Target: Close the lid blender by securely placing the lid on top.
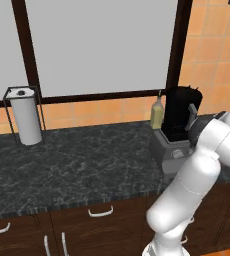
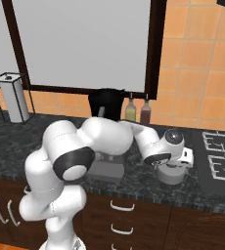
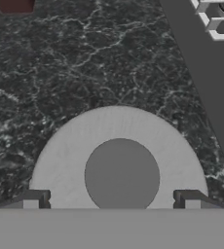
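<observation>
Step in hand, by judgement: grasp of the lid [image 3: 75, 160], lying flat on the dark marbled desk [image 3: 84, 68] beside the stove [image 2: 221, 155], well apart from the open-topped blender [image 1: 179, 127] by the yellowish bottle [image 1: 157, 113]. Gripper [image 3: 111, 200] directly above, fingers [image 3: 32, 200] spread wide, one on each side of the darker knob [image 3: 121, 176], holding nothing; descend centred on the knob, close squarely on it, lift level. No brand, label or legible writing on any item.
</observation>
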